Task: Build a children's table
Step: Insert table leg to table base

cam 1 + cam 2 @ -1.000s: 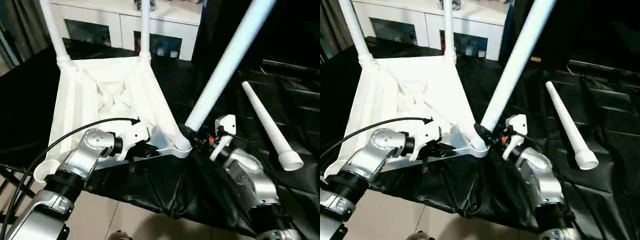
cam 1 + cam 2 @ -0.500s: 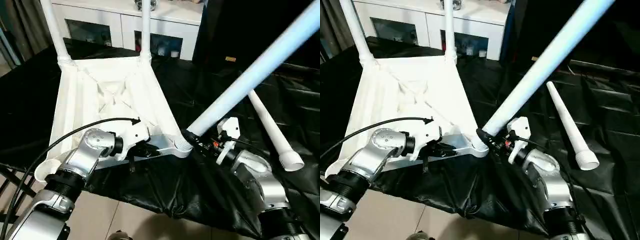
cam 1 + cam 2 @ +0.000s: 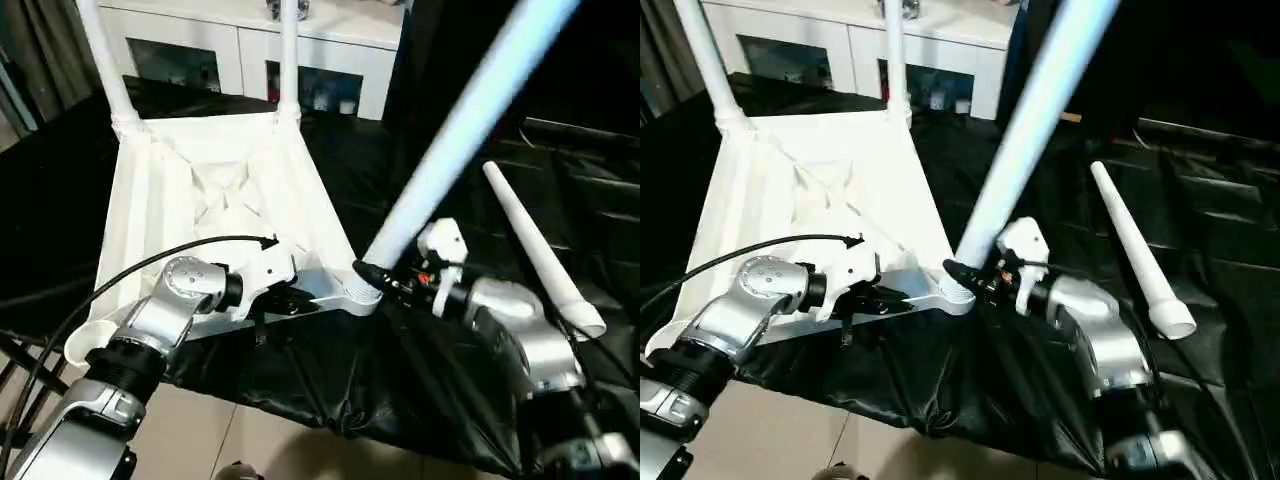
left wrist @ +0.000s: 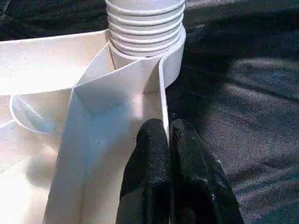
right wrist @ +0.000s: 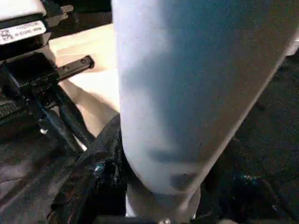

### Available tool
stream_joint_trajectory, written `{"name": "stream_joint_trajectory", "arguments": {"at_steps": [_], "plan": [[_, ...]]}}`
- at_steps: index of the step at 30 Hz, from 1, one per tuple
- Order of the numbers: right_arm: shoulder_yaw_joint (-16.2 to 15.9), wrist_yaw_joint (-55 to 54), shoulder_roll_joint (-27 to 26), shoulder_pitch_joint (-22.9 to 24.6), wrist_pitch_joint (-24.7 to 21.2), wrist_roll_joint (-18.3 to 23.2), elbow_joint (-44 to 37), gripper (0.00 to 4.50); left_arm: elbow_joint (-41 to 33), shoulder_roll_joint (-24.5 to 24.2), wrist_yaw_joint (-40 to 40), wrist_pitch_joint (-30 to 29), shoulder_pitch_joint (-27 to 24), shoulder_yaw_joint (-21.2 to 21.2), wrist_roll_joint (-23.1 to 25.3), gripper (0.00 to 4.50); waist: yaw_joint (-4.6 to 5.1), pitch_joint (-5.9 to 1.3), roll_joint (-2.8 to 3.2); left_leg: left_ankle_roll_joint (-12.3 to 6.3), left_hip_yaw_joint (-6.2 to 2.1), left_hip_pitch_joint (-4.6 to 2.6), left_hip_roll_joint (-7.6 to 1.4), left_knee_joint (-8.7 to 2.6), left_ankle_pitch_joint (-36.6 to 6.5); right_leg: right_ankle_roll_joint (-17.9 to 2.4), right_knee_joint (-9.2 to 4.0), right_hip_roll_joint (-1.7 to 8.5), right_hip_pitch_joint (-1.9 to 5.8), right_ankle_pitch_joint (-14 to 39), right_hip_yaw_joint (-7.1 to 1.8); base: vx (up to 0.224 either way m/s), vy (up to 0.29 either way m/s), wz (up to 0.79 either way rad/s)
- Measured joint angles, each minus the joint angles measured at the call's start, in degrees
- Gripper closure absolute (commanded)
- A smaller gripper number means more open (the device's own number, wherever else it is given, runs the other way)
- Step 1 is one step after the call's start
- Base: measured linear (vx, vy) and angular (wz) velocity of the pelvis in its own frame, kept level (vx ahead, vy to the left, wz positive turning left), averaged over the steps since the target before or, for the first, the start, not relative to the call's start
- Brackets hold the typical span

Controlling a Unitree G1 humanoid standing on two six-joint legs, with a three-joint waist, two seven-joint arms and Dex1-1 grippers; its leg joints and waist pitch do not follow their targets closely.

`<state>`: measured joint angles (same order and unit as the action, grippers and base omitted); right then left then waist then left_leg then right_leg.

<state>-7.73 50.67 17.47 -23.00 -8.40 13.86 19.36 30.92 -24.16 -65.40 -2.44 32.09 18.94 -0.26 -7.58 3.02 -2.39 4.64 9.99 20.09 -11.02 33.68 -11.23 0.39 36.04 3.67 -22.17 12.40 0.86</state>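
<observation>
White plastic makes up the table top [image 3: 215, 190], which is laid upside down on a bench draped in black cloth [image 3: 350, 370], its ribbed underside facing up. Two legs [image 3: 100, 55] are seen standing upright in the far corner sockets of the top, the second of them [image 3: 289, 55] at the far right corner. At the near right corner of the top, a third leg [image 3: 450, 130] is seated by its ridged collar [image 4: 145, 23] in the round socket [image 3: 362, 296] and is tilted away from the top, up and to the right. The right gripper [image 3: 385, 281] is placed just beside that socket, its jaws partly open and closed around the lower end of the tilted leg, as is shown close up in the right wrist view. The left gripper [image 4: 169, 140] is set on the near edge of the top, just left of the same socket; its jaws are almost fully closed and are pinched on the thin upright rim [image 4: 163, 100] of the top, one finger [image 4: 149, 154] inside the rim and the other outside. A fourth leg [image 3: 540, 255] is left lying loose on the black cloth, well to the right of the top, with its collared wide end nearest the robot. A white cabinet [image 3: 240, 50] with glass doors is seen beyond the far edge of the top
</observation>
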Motion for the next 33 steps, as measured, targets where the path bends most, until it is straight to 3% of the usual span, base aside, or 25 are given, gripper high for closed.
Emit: {"name": "stream_joint_trajectory", "arguments": {"at_steps": [8, 16, 33], "plan": [[-1.9, 6.3, 1.6, -2.7, 0.0, 0.0, 2.3, 2.63, -0.4, -1.6, -4.0, 0.0, 0.1, -0.2, -0.3, 4.5, 1.08, 0.09, -0.16, -0.01, 0.0, 0.06, 0.0, -0.22, 0.0, 0.0, -0.46, -0.04, 0.05, 0.1, 0.0, 0.0, 0.0, 0.0], [-4.1, 12.6, 3.1, -4.1, 0.5, -0.7, 2.1, 2.64, 0.8, -3.1, -8.3, 1.4, 2.8, 1.3, 0.2, 4.5, 1.23, 0.14, -0.67, -0.18, 0.03, 0.09, 0.0, -0.81, -0.1, -0.2, -1.09, -0.14, 0.13, 0.2, 0.02, 0.0, 0.0, 0.0], [-4.1, 12.1, 2.7, -2.8, 1.7, -1.0, 1.0, 2.64, 1.7, -3.1, -9.4, 1.4, 3.5, 1.1, 0.5, 4.5, 1.31, 0.14, -0.72, -0.19, 0.07, -0.04, -0.02, -1.01, -0.1, -0.3, -1.1, -0.16, 0.17, 0.4, 0.02, 0.0, 0.0, 0.0]]}}
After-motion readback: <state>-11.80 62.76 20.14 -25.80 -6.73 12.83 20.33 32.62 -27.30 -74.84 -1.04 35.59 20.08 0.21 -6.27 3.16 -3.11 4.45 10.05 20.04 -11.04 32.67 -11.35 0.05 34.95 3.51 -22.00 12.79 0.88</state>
